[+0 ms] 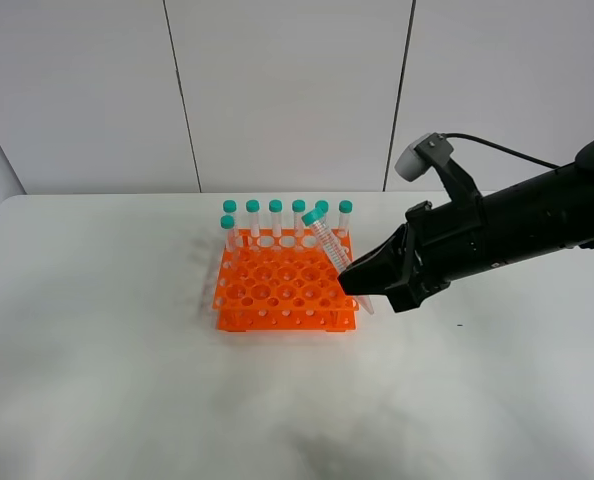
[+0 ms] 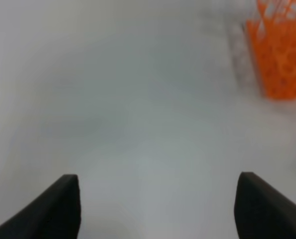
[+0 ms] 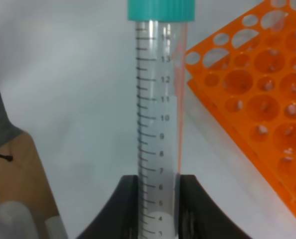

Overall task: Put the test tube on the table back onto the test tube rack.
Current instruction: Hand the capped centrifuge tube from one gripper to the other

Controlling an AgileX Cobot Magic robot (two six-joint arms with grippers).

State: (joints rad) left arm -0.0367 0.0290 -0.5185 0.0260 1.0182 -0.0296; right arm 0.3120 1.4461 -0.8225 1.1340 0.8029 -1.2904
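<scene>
My left gripper hangs over the table with its jaws spread wide. Only blurred white surface shows between the two dark fingertips. The test tube rack sits well ahead of those jaws and off to their right side, seen there as an orange blur.

In the high view the rack stands on the table with other teal-capped tubes upright along its far row. Most of the nearer holes are open.

On the right, my right gripper is at the rack's right edge, jaws pinching the test tube near its lower end. The black fingers press on either side of the clear wall, low on the printed scale. The tube runs straight out from the jaws, teal cap at the far end. From the high camera it is tilted, cap leaning up and over the rack's right side, off the table. The rack's holes lie just beside the held tube, not under its tip.
</scene>
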